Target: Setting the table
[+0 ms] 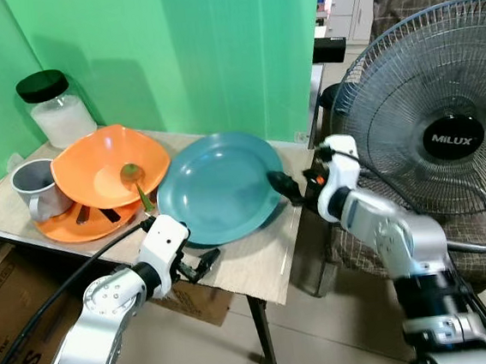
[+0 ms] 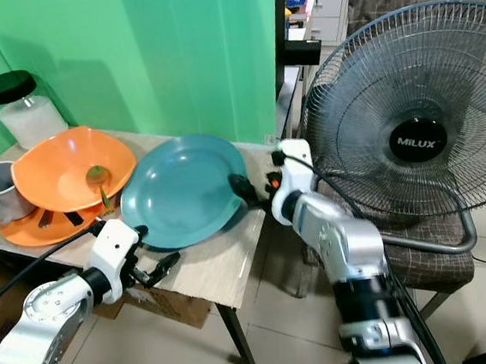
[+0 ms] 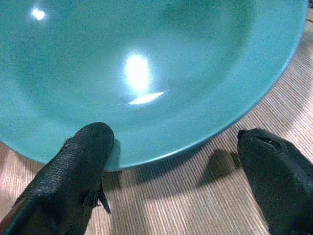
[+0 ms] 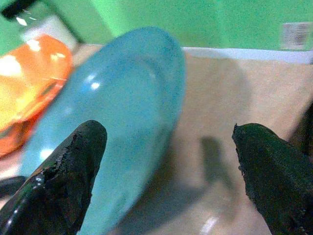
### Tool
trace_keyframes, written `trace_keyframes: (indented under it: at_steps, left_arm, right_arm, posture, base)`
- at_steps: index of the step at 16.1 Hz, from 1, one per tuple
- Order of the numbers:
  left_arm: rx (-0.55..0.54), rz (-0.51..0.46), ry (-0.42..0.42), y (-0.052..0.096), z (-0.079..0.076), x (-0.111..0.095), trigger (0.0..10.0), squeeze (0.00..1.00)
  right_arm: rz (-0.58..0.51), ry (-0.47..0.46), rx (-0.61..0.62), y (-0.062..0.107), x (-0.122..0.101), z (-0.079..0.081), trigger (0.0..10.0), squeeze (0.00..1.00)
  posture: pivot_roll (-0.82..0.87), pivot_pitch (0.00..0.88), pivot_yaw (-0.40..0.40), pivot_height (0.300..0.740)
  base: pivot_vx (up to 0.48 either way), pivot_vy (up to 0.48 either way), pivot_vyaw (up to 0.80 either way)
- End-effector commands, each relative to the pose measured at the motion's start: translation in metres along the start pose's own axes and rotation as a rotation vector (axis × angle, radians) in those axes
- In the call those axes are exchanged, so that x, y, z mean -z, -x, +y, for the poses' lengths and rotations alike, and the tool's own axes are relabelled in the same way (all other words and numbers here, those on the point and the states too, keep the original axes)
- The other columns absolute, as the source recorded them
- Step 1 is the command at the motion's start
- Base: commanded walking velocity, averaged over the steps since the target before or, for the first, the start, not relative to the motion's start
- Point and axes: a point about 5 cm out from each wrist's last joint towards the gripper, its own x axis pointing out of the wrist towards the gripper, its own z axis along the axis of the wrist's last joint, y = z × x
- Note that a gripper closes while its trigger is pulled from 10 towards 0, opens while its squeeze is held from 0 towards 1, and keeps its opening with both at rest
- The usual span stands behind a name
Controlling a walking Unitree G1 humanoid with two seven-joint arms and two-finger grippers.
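With both jaws apart, my left gripper (image 1: 201,263) at the near rim and right gripper (image 1: 283,184) at the side, I fear nudging the plate (image 1: 218,187) off the table (image 1: 260,271) edge.
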Motion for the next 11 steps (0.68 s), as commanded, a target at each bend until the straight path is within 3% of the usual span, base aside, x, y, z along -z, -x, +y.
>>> trace_keyframes:
  at_steps: [1, 5, 6, 7, 11]
  left_arm:
    - [0.019, 0.037, -0.002, 0.001, -0.003, 0.008, 10.0, 0.00]
    - [0.032, 0.033, 0.000, 0.002, -0.006, 0.010, 10.0, 0.00]
    - [0.033, 0.033, -0.001, 0.002, -0.006, 0.010, 10.0, 0.00]
    - [0.034, 0.030, -0.002, 0.002, -0.006, 0.010, 10.0, 0.00]
    - [0.035, 0.027, -0.006, 0.002, -0.005, 0.009, 10.0, 0.00]
  right_arm:
    - [0.037, -0.054, -0.061, -0.004, 0.000, 0.007, 10.0, 0.00]
    - [0.132, -0.130, -0.083, -0.013, 0.014, 0.017, 10.0, 0.00]
    - [0.141, -0.149, -0.088, -0.015, 0.015, 0.019, 7.3, 0.00]
    - [0.146, -0.200, -0.109, -0.019, 0.018, 0.025, 0.0, 0.00]
    - [0.121, -0.268, -0.144, -0.023, 0.018, 0.031, 0.0, 0.00]
  posture:
    - [0.09, 0.000, 0.066, 0.740]
    - [0.09, 0.000, 0.068, 0.740]
    - [0.09, 0.000, 0.068, 0.740]
    - [0.09, 0.000, 0.067, 0.740]
    - [0.09, 0.000, 0.070, 0.740]
  base:
    - [0.000, 0.000, 0.00]
    - [0.000, 0.000, 0.00]
    - [0.000, 0.000, 0.00]
    - [0.000, 0.000, 0.00]
    - [0.000, 0.000, 0.00]
